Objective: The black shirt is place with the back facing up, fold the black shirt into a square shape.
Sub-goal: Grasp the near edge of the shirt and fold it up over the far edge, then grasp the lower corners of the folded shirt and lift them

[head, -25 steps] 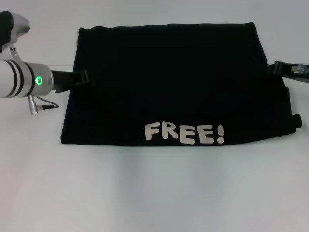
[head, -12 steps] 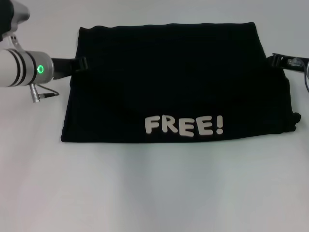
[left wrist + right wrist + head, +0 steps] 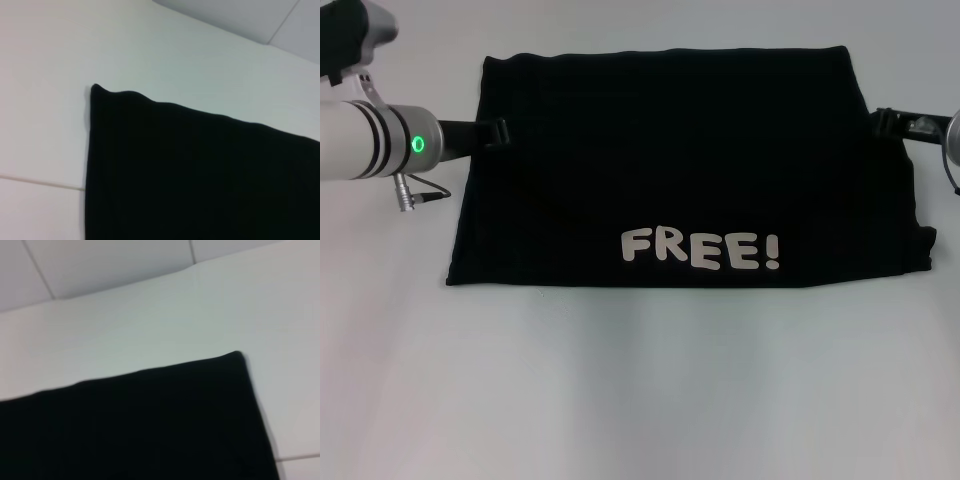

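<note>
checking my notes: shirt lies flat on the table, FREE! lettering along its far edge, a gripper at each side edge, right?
Not quite. The head view shows the FREE! lettering along the near edge of the shirt, not the far one. The rest holds: it lies flat on the table, with the left gripper and right gripper at its side edges.

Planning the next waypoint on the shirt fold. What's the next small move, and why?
Probably open both end effectors to let go of the side edges. The black shirt lies flat as a wide rectangle, lettering along its near edge, not yet square. The left end effector and right end effector sit at opposite edges; both grip the shirt.
</note>
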Robot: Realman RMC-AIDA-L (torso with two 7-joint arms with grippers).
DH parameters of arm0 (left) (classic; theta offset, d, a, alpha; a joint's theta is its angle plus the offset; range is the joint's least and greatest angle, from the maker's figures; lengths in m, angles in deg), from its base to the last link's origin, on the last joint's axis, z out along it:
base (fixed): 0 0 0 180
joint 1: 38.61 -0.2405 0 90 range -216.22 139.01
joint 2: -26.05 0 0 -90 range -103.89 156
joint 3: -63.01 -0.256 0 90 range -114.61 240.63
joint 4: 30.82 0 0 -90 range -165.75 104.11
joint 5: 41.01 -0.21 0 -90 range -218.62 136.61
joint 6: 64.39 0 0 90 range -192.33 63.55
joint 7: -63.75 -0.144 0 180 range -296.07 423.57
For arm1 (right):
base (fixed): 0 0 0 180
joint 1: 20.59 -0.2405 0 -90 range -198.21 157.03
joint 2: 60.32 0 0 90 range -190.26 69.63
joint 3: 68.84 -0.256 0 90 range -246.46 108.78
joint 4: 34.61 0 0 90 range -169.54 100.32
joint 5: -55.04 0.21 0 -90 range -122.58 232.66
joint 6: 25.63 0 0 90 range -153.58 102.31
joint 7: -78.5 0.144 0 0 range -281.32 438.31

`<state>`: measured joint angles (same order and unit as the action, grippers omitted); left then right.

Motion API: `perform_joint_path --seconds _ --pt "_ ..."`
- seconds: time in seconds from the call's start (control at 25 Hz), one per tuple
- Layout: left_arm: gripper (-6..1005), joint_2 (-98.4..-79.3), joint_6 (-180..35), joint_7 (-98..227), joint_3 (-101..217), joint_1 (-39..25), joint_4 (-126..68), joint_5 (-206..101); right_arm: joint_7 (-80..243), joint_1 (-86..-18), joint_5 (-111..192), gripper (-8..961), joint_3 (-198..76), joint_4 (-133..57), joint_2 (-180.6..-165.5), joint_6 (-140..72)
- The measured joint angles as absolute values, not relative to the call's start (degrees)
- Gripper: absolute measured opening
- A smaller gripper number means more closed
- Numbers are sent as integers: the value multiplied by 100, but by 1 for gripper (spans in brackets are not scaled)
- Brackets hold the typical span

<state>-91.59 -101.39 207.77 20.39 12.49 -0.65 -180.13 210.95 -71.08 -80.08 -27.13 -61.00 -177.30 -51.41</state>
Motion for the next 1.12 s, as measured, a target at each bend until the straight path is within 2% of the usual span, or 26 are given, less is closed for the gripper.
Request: perform_joint_path --seconds 0.32,0.44,0.56,0.64,0.76,0.88,1.08,1.12 --pt "40 -9170 -10136 20778 1706 1362 -261 -18033 21169 -7337 -8032 214 -2078 -5563 -17480 -5206" --pt "144 -9172 -10523 20859 1704 1315 -24 -18034 21408 -7287 -8032 220 -2088 -5800 -17440 -5592" --pt "252 -9133 -11517 21069 1922 1102 624 -17991 21802 -7140 -8033 225 -2099 -6304 -17325 -6365" --pt "329 -9036 -12155 21140 2094 1005 925 -17949 22030 -7108 -8032 322 -2110 -6478 -17186 -6800" --pt "444 -8774 -13128 21145 2518 967 1027 -17938 22248 -7130 -8033 467 -2098 -6618 -17013 -7224" --pt "517 -8613 -13920 20887 3014 825 1051 -18006 22363 -7144 -8038 525 -2096 -6777 -16944 -7502" --pt "639 -8653 -14086 20341 3125 425 1190 -18050 22672 -7190 -8173 622 -2103 -7026 -16934 -7990" --pt "637 -8679 -14044 20195 3151 336 1193 -18060 22710 -7206 -8216 641 -2113 -7050 -16933 -8065"
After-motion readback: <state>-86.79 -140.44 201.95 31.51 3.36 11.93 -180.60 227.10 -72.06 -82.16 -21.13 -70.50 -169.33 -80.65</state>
